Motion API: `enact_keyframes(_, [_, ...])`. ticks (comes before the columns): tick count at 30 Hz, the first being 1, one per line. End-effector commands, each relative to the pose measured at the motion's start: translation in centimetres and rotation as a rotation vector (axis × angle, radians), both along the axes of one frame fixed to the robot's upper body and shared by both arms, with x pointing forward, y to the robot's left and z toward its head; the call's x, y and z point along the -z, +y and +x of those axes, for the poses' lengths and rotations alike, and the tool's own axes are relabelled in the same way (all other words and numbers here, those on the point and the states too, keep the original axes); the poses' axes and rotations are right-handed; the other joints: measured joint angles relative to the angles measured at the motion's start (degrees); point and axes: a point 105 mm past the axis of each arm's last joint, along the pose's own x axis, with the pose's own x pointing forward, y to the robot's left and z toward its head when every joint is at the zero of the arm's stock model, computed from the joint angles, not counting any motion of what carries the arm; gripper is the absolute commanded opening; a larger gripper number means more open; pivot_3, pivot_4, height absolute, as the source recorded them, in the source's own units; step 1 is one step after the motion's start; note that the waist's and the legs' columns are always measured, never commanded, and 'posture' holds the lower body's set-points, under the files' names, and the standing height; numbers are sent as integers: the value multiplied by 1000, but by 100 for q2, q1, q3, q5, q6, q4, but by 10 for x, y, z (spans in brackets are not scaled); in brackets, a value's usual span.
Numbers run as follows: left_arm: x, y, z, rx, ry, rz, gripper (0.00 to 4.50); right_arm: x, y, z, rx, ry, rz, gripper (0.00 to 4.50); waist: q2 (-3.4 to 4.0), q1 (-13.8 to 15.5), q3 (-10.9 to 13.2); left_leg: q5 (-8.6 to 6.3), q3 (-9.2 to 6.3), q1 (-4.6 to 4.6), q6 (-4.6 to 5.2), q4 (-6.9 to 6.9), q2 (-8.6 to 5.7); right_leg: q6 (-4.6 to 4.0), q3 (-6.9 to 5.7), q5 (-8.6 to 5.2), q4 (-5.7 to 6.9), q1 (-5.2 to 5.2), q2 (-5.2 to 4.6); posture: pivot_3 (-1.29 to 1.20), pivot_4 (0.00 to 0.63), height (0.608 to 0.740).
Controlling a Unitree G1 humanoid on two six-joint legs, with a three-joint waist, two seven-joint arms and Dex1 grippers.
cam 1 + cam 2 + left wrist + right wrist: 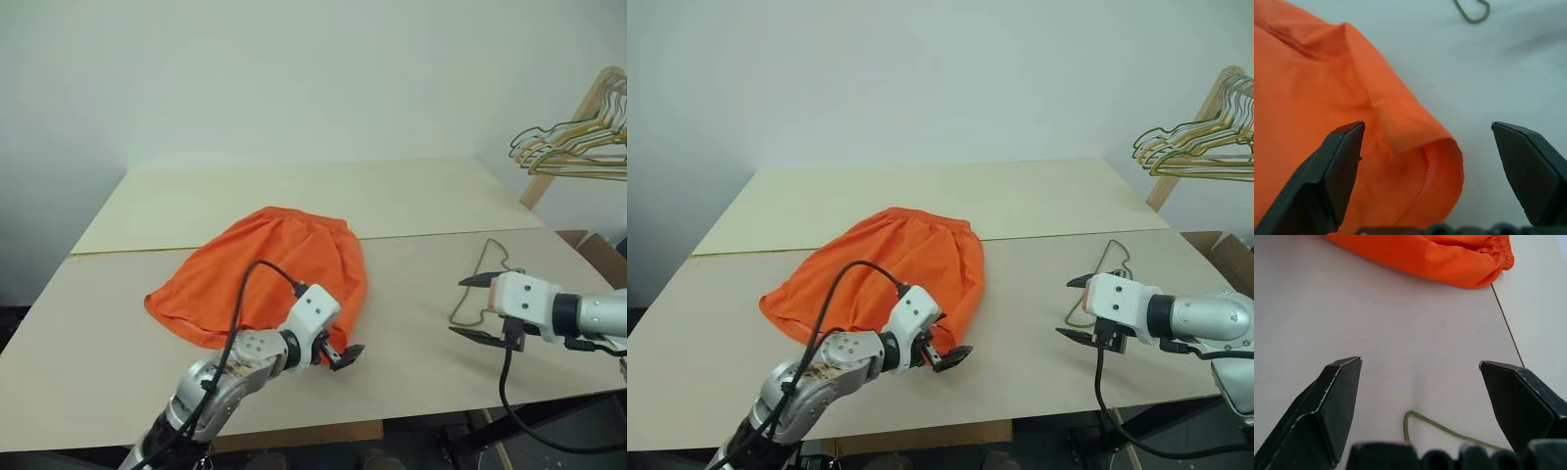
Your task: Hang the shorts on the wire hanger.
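Arms: silver-grey metal links, white blocky wrist housings, dark ring joints. Left gripper (345,354) and right gripper (477,306): black wedge fingers. Black cable loops along each forearm.

No legible text, label, brand, number or sign anywhere in these views.
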Motion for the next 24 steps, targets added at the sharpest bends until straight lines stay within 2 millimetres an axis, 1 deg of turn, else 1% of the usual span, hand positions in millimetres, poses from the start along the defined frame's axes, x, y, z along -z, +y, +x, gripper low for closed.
enact_keyframes(1, [-5,0,10,-51,-55,18,4317,-14,3,5,-5,-62,6,4481,0,1,0,0,-1,0,0,0,1,0,0,0,0,-1,1,-12,0,740])
enact_keyframes(3, [-5,0,12,-74,-57,13,3882,-14,3,6,-4,-65,6,4500,2,1,-1,1,-3,-1,-1,-1,2,0,-1,0,0,-2,1,-10,0,740])
enact_keyframes(4, [-5,1,13,-81,-61,13,3551,-14,3,7,-4,-66,5,4500,2,2,-1,1,-3,-2,-1,-1,1,0,-1,0,0,-4,0,-9,0,740])
enact_keyframes(5, [-6,1,13,-80,-63,12,3329,-14,3,7,-4,-67,4,4500,2,2,-1,1,-2,-3,-2,-1,1,0,-1,0,0,-4,0,-4,0,740])
enact_keyframes(8, [-6,1,13,-73,-64,6,2192,-13,3,8,-9,-66,-2,4500,2,5,-1,0,-2,-3,-1,0,0,0,0,0,0,-3,-1,-2,0,740])
enact_keyframes(9, [-7,1,13,-65,-68,0,1954,-12,3,9,-10,-66,0,4500,2,5,-1,0,-2,-3,-1,0,1,0,0,0,0,-3,-1,0,0,740])
enact_keyframes(13, [-8,2,12,-39,-79,-4,667,-11,4,10,-15,-67,-6,4500,2,8,-1,0,-3,-4,-2,0,0,0,-1,0,-1,-4,-2,3,0,740])
enact_keyframes(14, [-8,2,11,-28,-78,-9,283,-11,4,11,-16,-67,-7,4500,3,8,-2,0,-2,-4,-2,0,0,0,-1,0,-1,-4,-2,3,0,740])
enact_keyframes(15, [-8,3,10,-20,-76,-14,28,-11,4,11,-20,-67,-11,4500,4,8,-2,1,-3,-4,-3,0,0,0,-1,0,-1,-4,-2,5,0,740])
enact_keyframes(18, [-9,8,11,1,-103,-1,28,-10,3,13,-26,-72,-39,4500,4,8,-2,1,-3,-4,-2,-1,0,0,-1,0,-1,-4,-2,13,0,740])
enact_keyframes(21, [-14,16,-6,144,-138,6,28,-11,4,23,-52,-112,-68,4500,6,-30,-2,1,0,-1,-3,-2,2,-1,0,0,-1,-4,1,35,0,740])
enact_keyframes(24, [-23,36,-19,223,-207,37,28,-12,12,40,-87,-185,-96,4500,13,-57,-2,6,6,4,-13,-10,6,-9,2,-5,3,-11,3,57,0,740])
